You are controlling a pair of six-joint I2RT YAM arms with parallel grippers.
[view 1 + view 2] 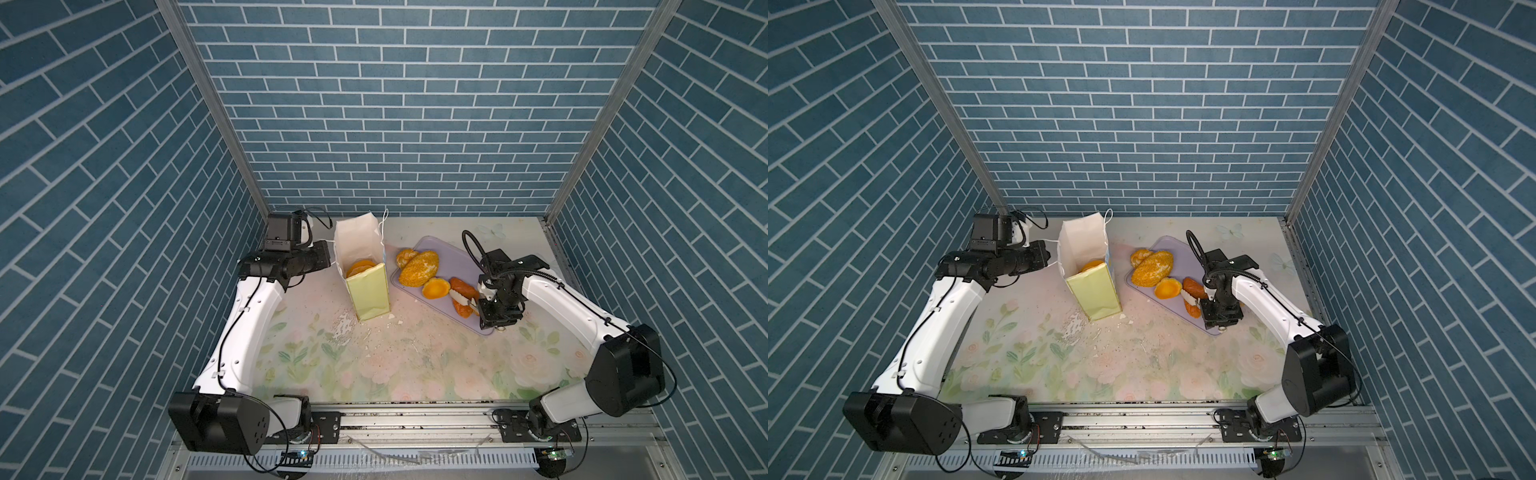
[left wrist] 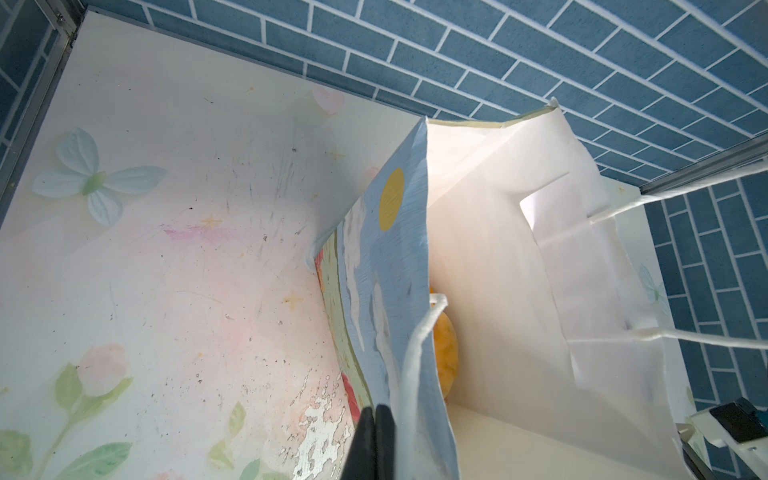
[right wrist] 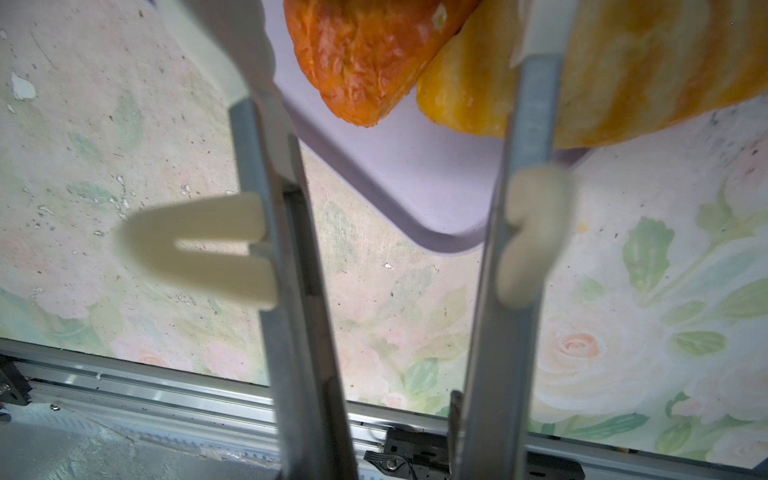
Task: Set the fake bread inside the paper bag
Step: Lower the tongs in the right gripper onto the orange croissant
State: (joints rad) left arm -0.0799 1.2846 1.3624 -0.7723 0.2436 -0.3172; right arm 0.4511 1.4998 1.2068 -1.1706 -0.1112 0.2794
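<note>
Currently: table (image 1: 415,365) is carrying everything and showing white flakes (image 1: 345,328). Bag (image 1: 370,299) is standing upright left of tray (image 1: 451,253), mouth gaping, with pastry (image 1: 359,268) lying inside. Left gripper (image 2: 372,411) is pinching its handle, clenched. Tray is holding loaf (image 1: 419,268), bun (image 1: 405,255), tart shell (image 1: 435,288) and croissants (image 1: 461,286). Right gripper (image 1: 464,300) is straddling croissants, jaws parted, grasping nothing. Tart shell and loaf are lying between it and bag.

2 white arms (image 1: 249,328), blk joints (image 1: 216,419), blk cables (image 1: 471,249)
</note>
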